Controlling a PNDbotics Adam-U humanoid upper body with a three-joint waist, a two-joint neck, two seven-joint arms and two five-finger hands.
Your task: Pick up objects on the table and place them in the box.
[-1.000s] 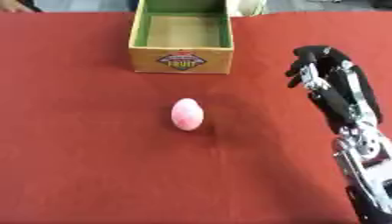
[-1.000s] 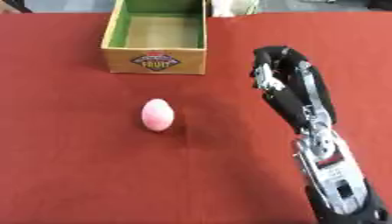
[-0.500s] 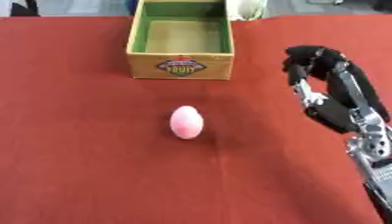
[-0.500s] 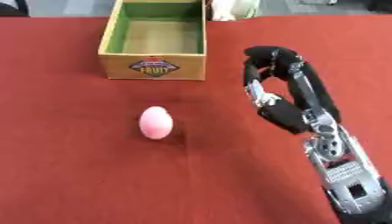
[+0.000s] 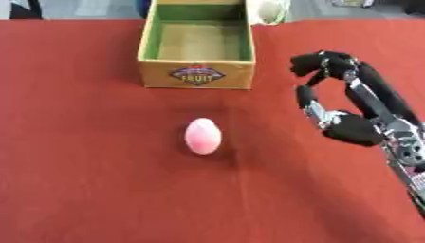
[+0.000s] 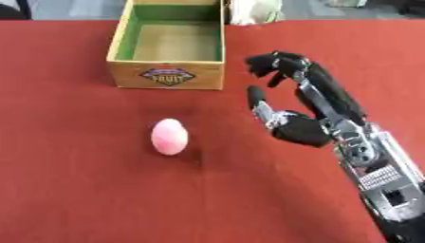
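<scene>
1. The robot's black right hand [image 6: 303, 124] hovers over the red cloth-covered table [image 5: 83, 190], fingers curled over and thumb set apart, a cupped half-open shape holding nothing.
2. The smooth pink ball-shaped object [image 5: 202, 135] lies to the hand's left, well apart from it, with the green-lined yellow cardboard box [image 5: 198, 76] beyond.
3. It looks round from both eyes, with no long axis or narrower end.
4. Risk: being rounded, it would likely roll off sideways if curled fingertips nudged it before closing round it.
5. A grasp off its centre could squirt it out.
</scene>
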